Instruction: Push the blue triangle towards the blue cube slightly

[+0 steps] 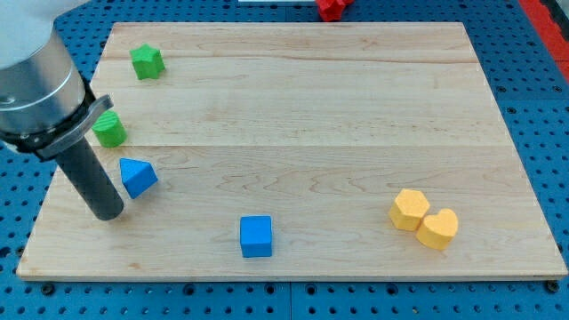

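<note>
The wooden worktop (293,116) filled most of the frame, lying on a blue perforated surface (542,116). At the frame's left, the arm's large grey housing (31,80) was cut off by the upper left corner, so only its lower part showed. From it the dark rod ran down to my tip (108,213), which rested on the worktop near the left edge. There was no hand to tell of: the rod simply ended in a blunt tip, with nothing grasped.

The blue triangle (137,176) lay just to the right of the rod, a little above my tip; whether rod and block touched could not be made out. The blue cube (256,236) sat well apart from it, toward the lower middle of the frame.

A green block (110,130) stood just above the blue triangle, its left side partly hidden behind the housing, so its shape was hard to tell. A green star-like block (148,61) lay in the upper left. Two yellow blocks touched at the lower right: a yellow hexagon (409,209) and a yellow heart (438,228). A red block (332,8) was cut off by the top edge, its shape unclear.
</note>
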You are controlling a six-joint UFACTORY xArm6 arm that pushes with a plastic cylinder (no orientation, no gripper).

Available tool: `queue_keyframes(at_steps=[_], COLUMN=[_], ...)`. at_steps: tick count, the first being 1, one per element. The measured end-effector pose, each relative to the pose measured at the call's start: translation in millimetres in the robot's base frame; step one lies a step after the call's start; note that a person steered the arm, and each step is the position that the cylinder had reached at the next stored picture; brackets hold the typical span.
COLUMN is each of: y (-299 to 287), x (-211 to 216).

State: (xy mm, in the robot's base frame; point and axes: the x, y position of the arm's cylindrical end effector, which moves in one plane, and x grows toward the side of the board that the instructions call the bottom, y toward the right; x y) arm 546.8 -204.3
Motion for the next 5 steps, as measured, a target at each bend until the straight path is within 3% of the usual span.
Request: queue_keyframes(at_steps=[1, 2, 3, 5], y=[-53, -56, -38, 28], x=[-16, -47, -69, -55])
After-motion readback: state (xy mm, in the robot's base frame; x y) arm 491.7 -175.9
